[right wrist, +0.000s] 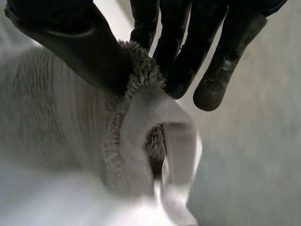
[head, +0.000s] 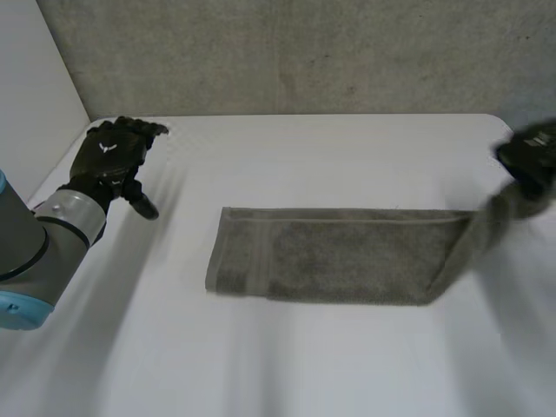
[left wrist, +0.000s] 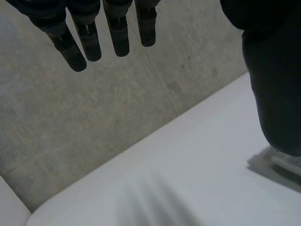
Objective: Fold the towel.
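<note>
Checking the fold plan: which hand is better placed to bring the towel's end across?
Likely the right hand: it pinches the lifted end of the towel. The left hand is open, apart from it.

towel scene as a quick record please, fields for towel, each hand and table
towel: grey, long strip flat on the table, right end lifted
left hand: open, fingers straight, apart from the towel, over the table's far left
right hand: shut on the towel's right end, pinched between thumb and fingers
table: white
</note>
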Motion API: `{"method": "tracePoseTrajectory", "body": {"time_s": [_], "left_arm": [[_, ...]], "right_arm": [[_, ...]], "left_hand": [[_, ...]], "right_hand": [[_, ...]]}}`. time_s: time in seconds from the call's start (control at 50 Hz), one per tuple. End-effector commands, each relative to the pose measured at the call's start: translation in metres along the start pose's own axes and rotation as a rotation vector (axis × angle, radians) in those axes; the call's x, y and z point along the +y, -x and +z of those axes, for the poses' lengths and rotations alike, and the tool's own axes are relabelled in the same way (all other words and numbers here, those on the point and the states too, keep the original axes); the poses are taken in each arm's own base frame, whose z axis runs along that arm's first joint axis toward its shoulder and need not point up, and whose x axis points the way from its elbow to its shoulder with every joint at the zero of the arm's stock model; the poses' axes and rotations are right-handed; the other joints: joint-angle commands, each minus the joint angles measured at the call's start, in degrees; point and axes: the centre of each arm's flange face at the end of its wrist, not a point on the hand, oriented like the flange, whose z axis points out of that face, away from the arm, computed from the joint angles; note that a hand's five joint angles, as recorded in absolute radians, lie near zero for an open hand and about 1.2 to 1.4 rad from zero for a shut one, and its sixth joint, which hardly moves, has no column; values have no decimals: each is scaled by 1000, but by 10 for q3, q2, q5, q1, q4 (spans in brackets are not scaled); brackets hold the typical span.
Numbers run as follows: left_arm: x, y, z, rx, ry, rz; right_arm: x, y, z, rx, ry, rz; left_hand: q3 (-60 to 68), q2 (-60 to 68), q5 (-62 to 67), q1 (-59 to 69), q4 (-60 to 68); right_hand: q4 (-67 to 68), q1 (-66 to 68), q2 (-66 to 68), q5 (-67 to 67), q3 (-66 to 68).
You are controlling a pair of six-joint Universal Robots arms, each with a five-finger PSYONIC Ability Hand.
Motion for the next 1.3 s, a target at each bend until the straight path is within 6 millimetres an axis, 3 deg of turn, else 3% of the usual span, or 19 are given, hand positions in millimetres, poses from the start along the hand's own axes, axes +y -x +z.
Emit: {"method": "tracePoseTrajectory", "body": {"time_s": [0.02,0.04,0.08,0.1,0.14,0.16,0.2,0.32,0.34,0.36,0.38,0.4,0.44,0.52,0.58,0.64,0.8,1.06,1.3], "left_arm": [[-13,-2,5,5,-56,-77],[-13,-2,5,5,-56,-77],[-17,-4,5,8,-65,-82],[-17,-4,5,8,-65,-82],[-17,-7,4,14,-65,-82],[-17,-7,4,15,-65,-82],[-15,-8,4,17,-61,-83],[-11,-11,4,26,-50,-85],[-11,-12,4,29,-52,-83],[-11,-12,5,29,-53,-82],[-11,-12,5,29,-53,-82],[-10,-13,5,32,-54,-81],[-10,-13,6,32,-59,-79],[-15,-26,6,64,-83,-76],[-17,-40,3,99,-97,-74],[-18,-47,2,116,-100,-75],[-4,-94,-4,231,-66,-85],[25,-151,-6,353,-3,-87],[42,-160,11,323,25,-57]], "right_arm": [[-115,121,-22,-195,-358,-58],[-115,121,-22,-196,-359,-58],[-132,177,-37,-292,-453,-84],[-132,177,-37,-292,-453,-84],[-136,228,-51,-392,-515,-108],[-136,228,-51,-392,-515,-108],[-127,269,-60,-479,-530,-129],[-113,298,-66,-577,-532,-155],[-111,301,-68,-597,-538,-155],[-112,300,-68,-604,-545,-152],[-112,300,-68,-604,-545,-152],[-111,298,-68,-610,-546,-136],[-113,294,-69,-606,-546,-122],[-128,259,-79,-570,-547,-25],[-122,228,-76,-523,-496,48],[-116,216,-75,-506,-467,80],[-58,169,-72,-430,-248,197],[-15,175,-76,-452,-108,232],[4,187,-67,-456,-58,237]], "left_hand": [[-39,-45,-125,-47,-50],[-39,-45,-125,-47,-50],[-37,-43,-123,-45,-48],[-37,-43,-123,-45,-48],[-37,-43,-123,-45,-48],[-37,-43,-123,-45,-48],[-36,-42,-121,-44,-47],[-36,-42,-121,-44,-47],[-36,-42,-121,-44,-47],[-36,-42,-121,-44,-47],[-36,-42,-121,-44,-47],[-34,-40,-120,-42,-45],[-34,-40,-120,-42,-45],[-30,-37,-116,-39,-42],[-29,-35,-115,-37,-40],[-27,-33,-113,-35,-38],[-15,-22,-101,-23,-27],[-14,-20,-99,-22,-25],[10,3,-76,2,-2]], "right_hand": [[31,38,43,35,33],[31,38,43,35,33],[31,38,43,35,33],[31,38,43,35,33],[31,38,43,35,33],[31,38,43,35,33],[31,38,43,35,33],[31,38,43,35,33],[-120,-113,-108,-116,-118],[-398,-391,-386,-394,-396],[-401,-394,-389,-397,-399],[-573,-565,-561,-568,-570],[-669,-662,-657,-665,-667],[-669,-662,-657,-665,-667],[-669,-662,-657,-665,-667],[-669,-662,-657,-665,-667],[-669,-662,-657,-665,-667],[-640,-633,-628,-636,-638],[-559,-552,-547,-555,-557]]}}
